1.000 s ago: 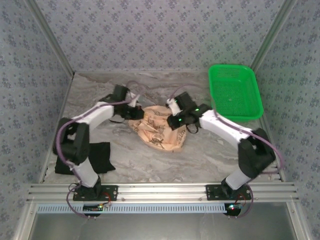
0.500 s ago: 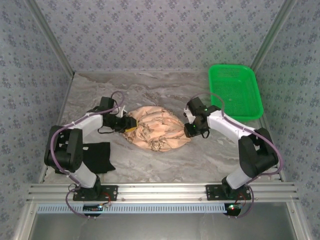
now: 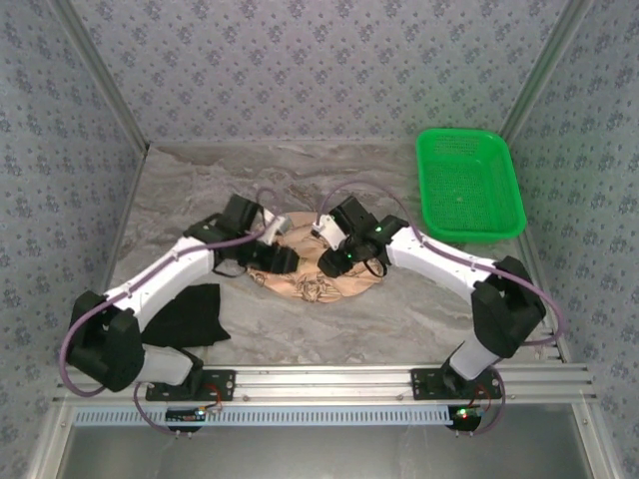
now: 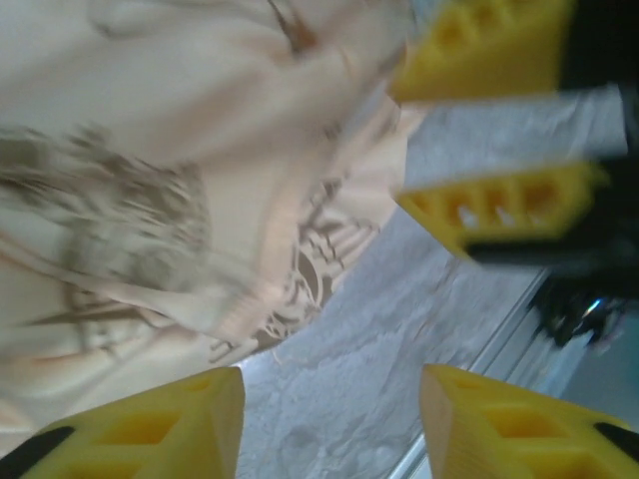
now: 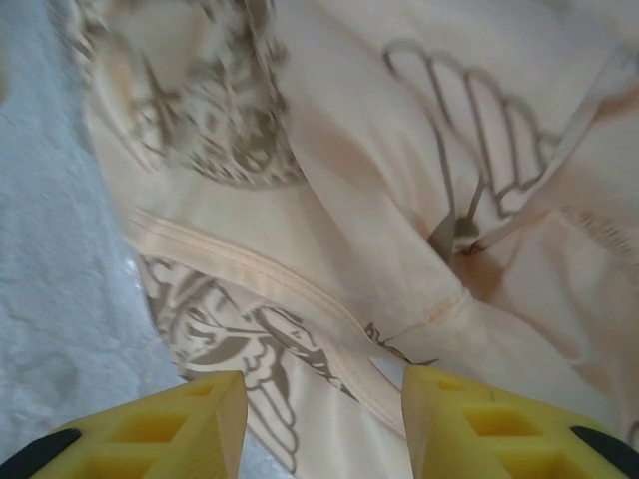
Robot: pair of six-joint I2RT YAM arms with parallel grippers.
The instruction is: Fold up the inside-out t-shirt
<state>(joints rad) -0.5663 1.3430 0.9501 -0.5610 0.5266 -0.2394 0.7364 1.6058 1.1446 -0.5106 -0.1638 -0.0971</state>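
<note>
Between your grippers: the t-shirt point(image 3: 315, 289) lies bunched on the table, its dark prints and paler patches mixed in the folds.
Left gripper point(image 3: 285, 261): your fingers stand apart with nothing between them, at the shirt's left edge; bare table shows through the gap.
Right gripper point(image 3: 329, 267): spread as well and empty, facing the left one across the cloth, with a seam and a winged print just ahead of its fingers.
Basket point(image 3: 424, 190): green mesh, well off behind and to the right of your right gripper; its floor is in plain sight.
Black cloth point(image 3: 190, 314): folded, back toward your left arm's base, apart from the shirt.
Table point(image 3: 419, 299): grey marbled top, metal rail point(image 3: 319, 379) at the near edge.
Walls point(image 3: 300, 70): pale patterned panels on three sides.
</note>
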